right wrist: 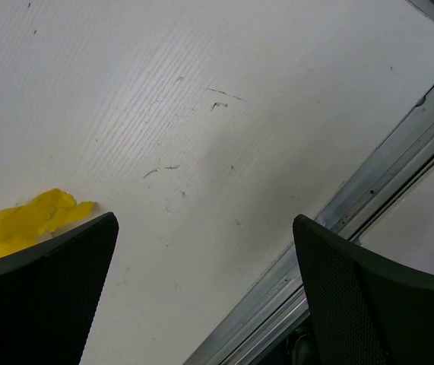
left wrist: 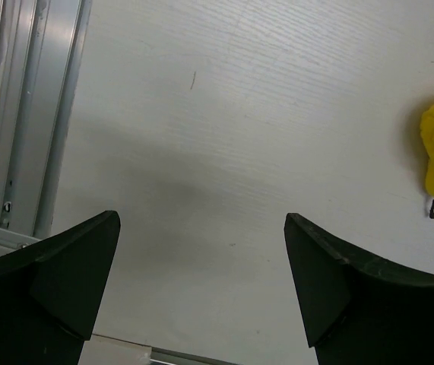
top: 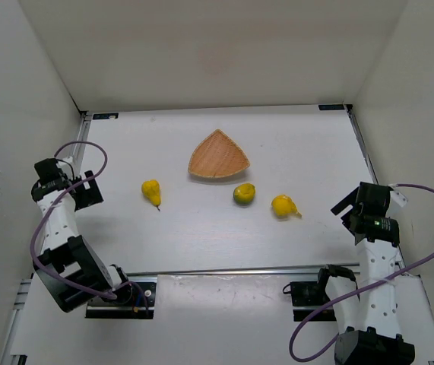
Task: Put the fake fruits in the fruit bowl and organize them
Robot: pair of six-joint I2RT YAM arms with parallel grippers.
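Wooden fruit bowl [top: 218, 157]: one. Pears: two, left pear [top: 151, 192], right pear [top: 283, 205]. Green citrus [top: 244, 193]: one. Jaws wide on left gripper [left wrist: 201, 228], right gripper [right wrist: 205, 228].

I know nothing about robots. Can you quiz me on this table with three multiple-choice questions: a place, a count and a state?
1. The fruit bowl is: A. empty B. full of fruit C. upside down
2. The green-and-yellow fruit lies: A. in the bowl B. on the table between the two yellow fruits C. against the back wall
3. Fruits in all: A. one B. five C. three
Answers: 1 A, its wooden inside is bare; 2 B, a yellow fruit lies on each side of it; 3 C, two yellow plus one green-and-yellow.
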